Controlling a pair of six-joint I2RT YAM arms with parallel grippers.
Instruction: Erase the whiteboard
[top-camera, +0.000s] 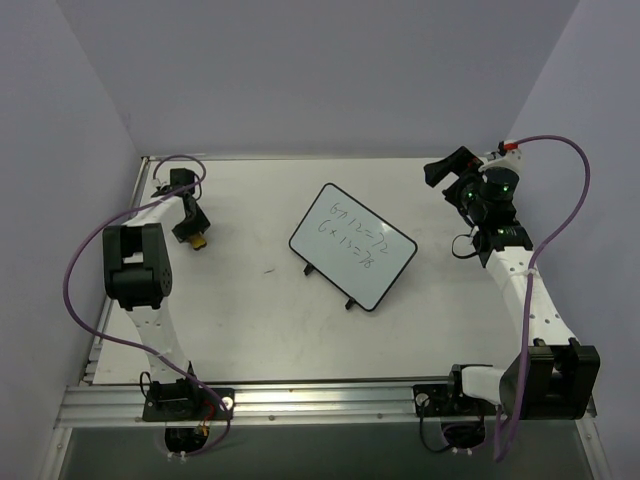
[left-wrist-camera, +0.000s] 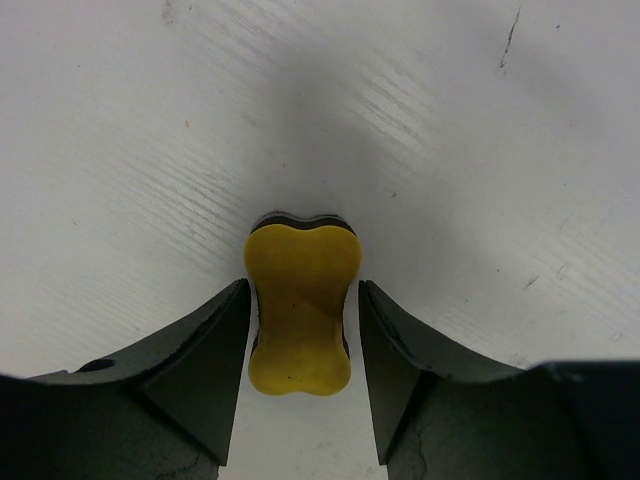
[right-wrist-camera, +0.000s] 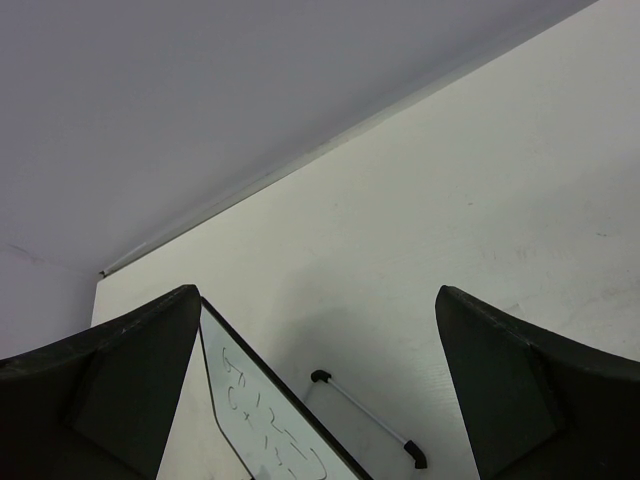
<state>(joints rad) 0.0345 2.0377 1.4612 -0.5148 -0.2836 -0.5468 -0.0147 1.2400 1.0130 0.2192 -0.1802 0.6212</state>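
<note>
Whiteboard sits mid-bench, turned at an angle, with marker sums written across it. My left hand is well off to its left, fingers part open around a yellow eraser. The right hand hovers far right, fingers spread wide around nothing.

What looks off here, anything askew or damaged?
The whiteboard lies diagonal to the edges of the table, with sums written on it, unerased. A small dark scuff marks the table to the board's left. Nothing looks spilled or broken.
</note>
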